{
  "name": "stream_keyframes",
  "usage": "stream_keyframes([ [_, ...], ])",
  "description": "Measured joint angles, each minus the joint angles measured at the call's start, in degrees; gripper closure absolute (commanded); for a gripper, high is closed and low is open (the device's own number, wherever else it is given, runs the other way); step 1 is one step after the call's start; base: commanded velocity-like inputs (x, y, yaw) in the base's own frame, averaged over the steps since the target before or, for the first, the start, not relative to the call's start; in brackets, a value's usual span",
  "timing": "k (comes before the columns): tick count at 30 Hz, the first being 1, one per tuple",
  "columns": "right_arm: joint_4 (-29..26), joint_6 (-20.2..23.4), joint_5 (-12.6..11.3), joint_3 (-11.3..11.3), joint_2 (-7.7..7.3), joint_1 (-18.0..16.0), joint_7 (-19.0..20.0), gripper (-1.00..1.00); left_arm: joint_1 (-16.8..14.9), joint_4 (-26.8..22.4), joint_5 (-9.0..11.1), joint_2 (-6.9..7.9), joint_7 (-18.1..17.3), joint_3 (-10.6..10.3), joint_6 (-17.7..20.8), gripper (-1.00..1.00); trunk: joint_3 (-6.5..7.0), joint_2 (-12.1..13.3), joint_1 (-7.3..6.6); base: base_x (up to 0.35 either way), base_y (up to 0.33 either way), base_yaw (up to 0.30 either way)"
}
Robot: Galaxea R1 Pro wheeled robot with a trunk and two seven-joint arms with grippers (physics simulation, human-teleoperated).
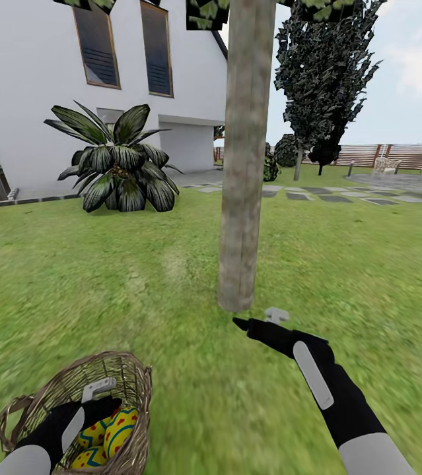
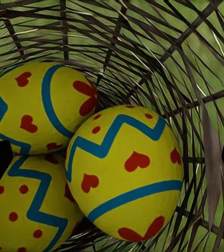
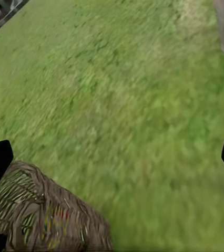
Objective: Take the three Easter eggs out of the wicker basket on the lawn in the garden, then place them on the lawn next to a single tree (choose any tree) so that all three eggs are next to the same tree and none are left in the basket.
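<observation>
Your left gripper [image 1: 98,396] sits jaws wide and empty over three packed Easter eggs [image 2: 123,170] in the wicker basket [image 1: 135,382], right gripper [image 1: 253,323] open too, so closing off-centre could squirt one sideways or tip it.

Green lawn [image 1: 343,251] under wicker basket [image 1: 131,382], tree [image 1: 240,198].

Open grass your side of the tree [image 1: 245,152], tight inside the basket.
You've bare lawn [image 1: 184,316] between wicker basket [image 1: 131,389] and trunk; basket walls crowd the three packed Easter eggs [image 2: 123,170] (handle beside the rim).
</observation>
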Motion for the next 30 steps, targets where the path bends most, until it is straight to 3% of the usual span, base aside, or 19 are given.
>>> stream_keyframes([
  [8,-0.9,0.5,0.0,0.0,0.05,0.2,2.0,-1.0,0.0,0.0,0.0,0.0,-0.5,0.0,0.0,-1.0,-0.53,-1.2,0.65,0.0,0.0,0.0],
  [17,-1.1,0.5,0.0,0.0,0.04,0.3,2.2,-1.0,0.0,0.1,-0.1,0.0,-4.0,-0.1,-0.1,-1.0,-0.54,-1.2,0.66,0.0,0.0,0.0],
  [30,-1.1,0.5,0.0,0.0,0.07,0.3,2.2,-1.0,0.0,0.0,-0.1,0.0,-4.2,-0.1,-0.2,-1.0,-0.89,-2.0,1.09,0.0,0.0,0.0],
])
